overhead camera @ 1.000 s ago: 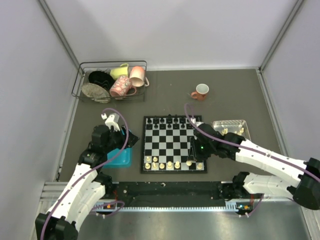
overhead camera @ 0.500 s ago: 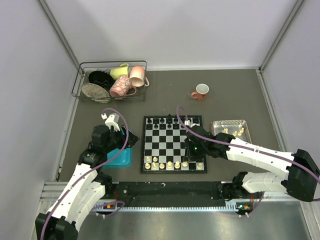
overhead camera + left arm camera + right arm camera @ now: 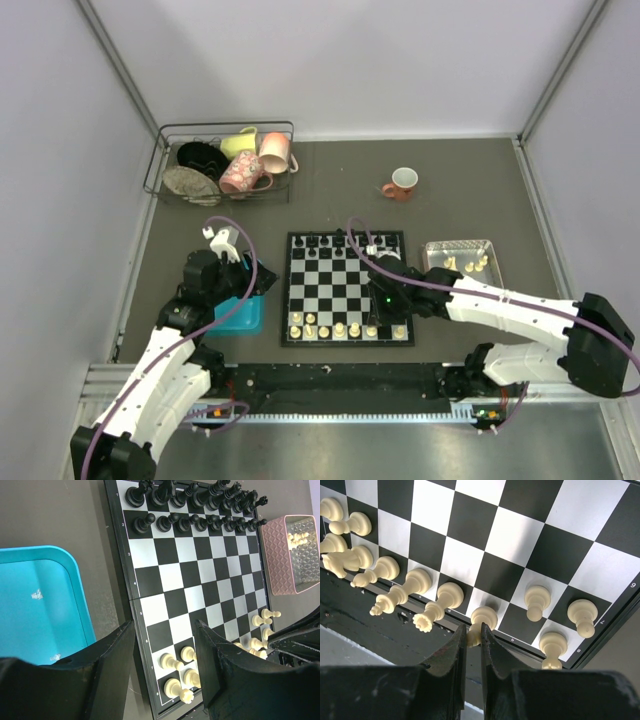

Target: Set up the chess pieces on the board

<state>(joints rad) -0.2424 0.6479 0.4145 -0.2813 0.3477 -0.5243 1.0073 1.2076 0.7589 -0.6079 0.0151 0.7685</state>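
My right gripper [image 3: 472, 630] is nearly closed, fingers pinching the top of one cream piece [image 3: 483, 616] in the chessboard's [image 3: 340, 287] near-edge row, right of that row's middle. Can't tell if its base sits on the square or is just off it. Other cream pieces [image 3: 415, 582] stand either side of it along the near edge, most twd the board's near left corner, a few by the near right corner. Black pieces [image 3: 340, 243] fill the two rows at the board's far edge; the middle rows are bare squares.

My left gripper [image 3: 255, 278] is approx. half open w/ nothing b/w the fingers. It hangs above the strip b/w the blue tray [image 3: 238, 315] and the board's left edge.

The board lies mid-table [image 3: 330, 195], close to the near edge. The pink tray [image 3: 280, 555] sits just off the board's right edge, w/ more cream pcs inside. A wire basket [image 3: 225, 160] of mugs and dishes is at the table's far left corner. A lone mug [image 3: 402, 183] stands nr the far edge, right of centre.
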